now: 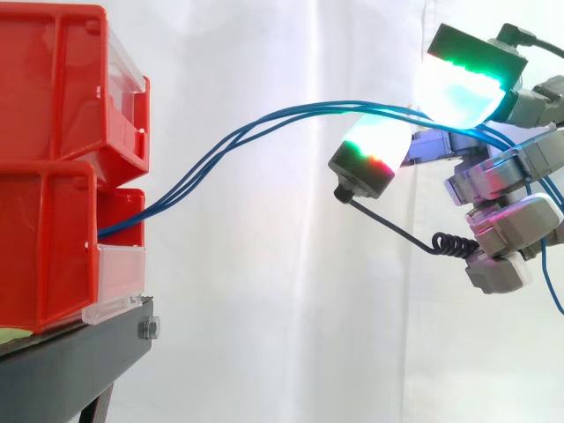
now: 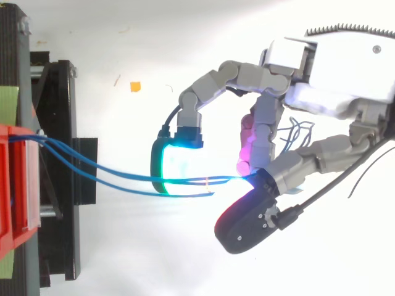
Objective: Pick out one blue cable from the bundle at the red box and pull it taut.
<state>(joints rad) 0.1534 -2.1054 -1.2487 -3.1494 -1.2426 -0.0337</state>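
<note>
red bins [image 1: 53, 167] sit closest, stacked two high at the left edge on a black stand [image 1: 70, 361]. each has a clear front strip [image 1: 115, 282] along its lip. from above, the bins [image 2: 15, 185] hug the left border, with the stand [image 2: 58, 172] just to their right.

blue cables [image 1: 264, 122] come out of the lower bin's mouth. several thin strands run close together, rise in a shallow arc across the middle and reach the hand on the right. they bow rather than run straight, so they are not taut. in the top view the strands [image 2: 92, 165] fan slightly apart on leaving the bins, then draw together toward the hand, and one lower strand ends loose short of it.

between the bins and the hand there is open room, with nothing but the white curtain [image 1: 264, 291] under and over the arc. a small orange scrap [image 2: 135, 86] lies well clear of the cables.

at the right, the hand [image 1: 511, 189] comes in from the edge, its fingers curled. glowing fingertips [image 1: 374, 150] point back toward the bins. seen from above, the hand [image 2: 327, 92] closes on the cables: one cyan fingertip [image 2: 176, 163] lies under the strands, and further right they are pinched between bent fingers and the thumb. thin blue loops show behind the fingers.
</note>
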